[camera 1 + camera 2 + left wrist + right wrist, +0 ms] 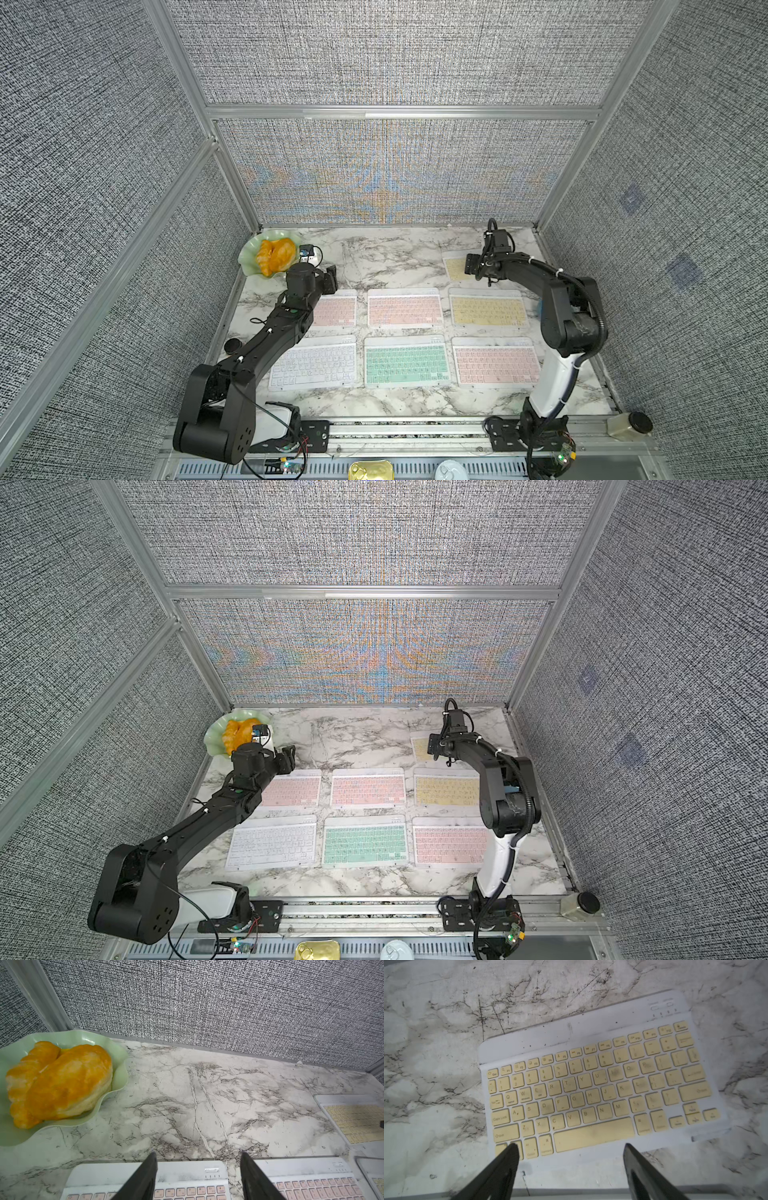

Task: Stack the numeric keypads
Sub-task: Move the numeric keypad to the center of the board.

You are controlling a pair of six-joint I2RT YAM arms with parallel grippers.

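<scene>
Several numeric keypads lie flat on the marble table, none stacked. The back row holds a pink one [338, 311] partly under my left arm, another pink one [404, 309] and a yellow one [487, 311]. The front row has white [313, 365], mint [406, 361] and pink [494, 359]. A second yellow keypad [591, 1084] lies askew at the back right. My right gripper [570, 1145] hovers open over its near edge. My left gripper [198, 1154] is open above the far edge of the left pink keypad [182, 1174], holding nothing.
A green wavy dish [249, 253] with an orange pastry [274, 254] sits in the back left corner, a small black and white device [309, 253] beside it. A black disc [233, 345] lies by the left edge. A jar [627, 426] stands on the front rail. Fabric walls enclose three sides.
</scene>
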